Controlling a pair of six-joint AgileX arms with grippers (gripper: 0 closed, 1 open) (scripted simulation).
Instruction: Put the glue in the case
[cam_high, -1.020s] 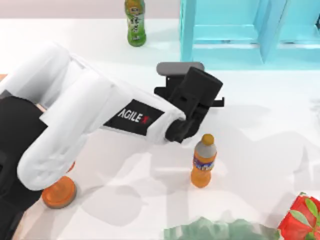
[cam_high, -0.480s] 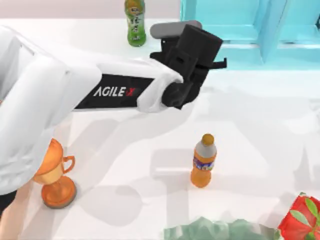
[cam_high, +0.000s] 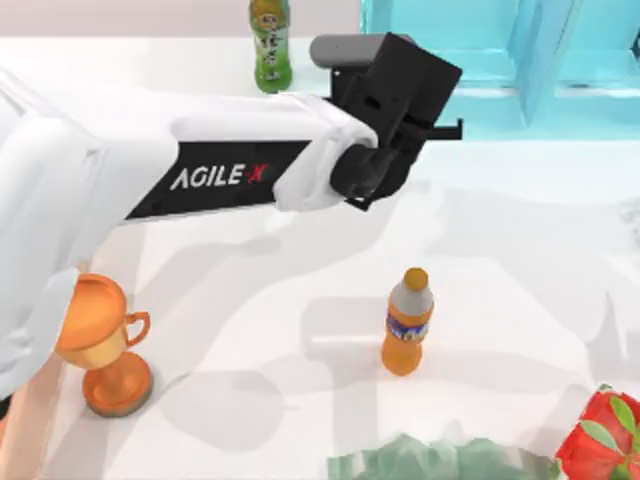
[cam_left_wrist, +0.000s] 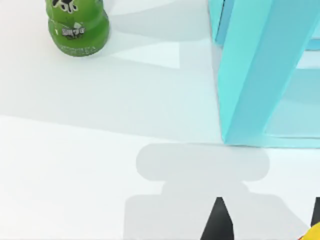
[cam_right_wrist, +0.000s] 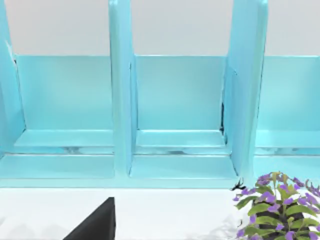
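The left tool (cam_high: 425, 128) hovers by the case (cam_high: 450, 60) (a yellow sliver between its fingers); its opening can't be judged.

Top view: the left arm's wrist block hides the left gripper's fingertips, which lie just beside the front left corner of the case (cam_high: 455, 60). The case is cut off by the upper and right edges. Left wrist view: a sliver of yellow, the glue (cam_left_wrist: 314, 234), shows at the edge, otherwise cut off; the green tea bottle (cam_left_wrist: 77, 25) loses its upper part to the edge. Right wrist view: one dark fingertip (cam_right_wrist: 97, 222) of the right gripper enters before the case, and the purple-flowered plant (cam_right_wrist: 277, 205) is cropped.
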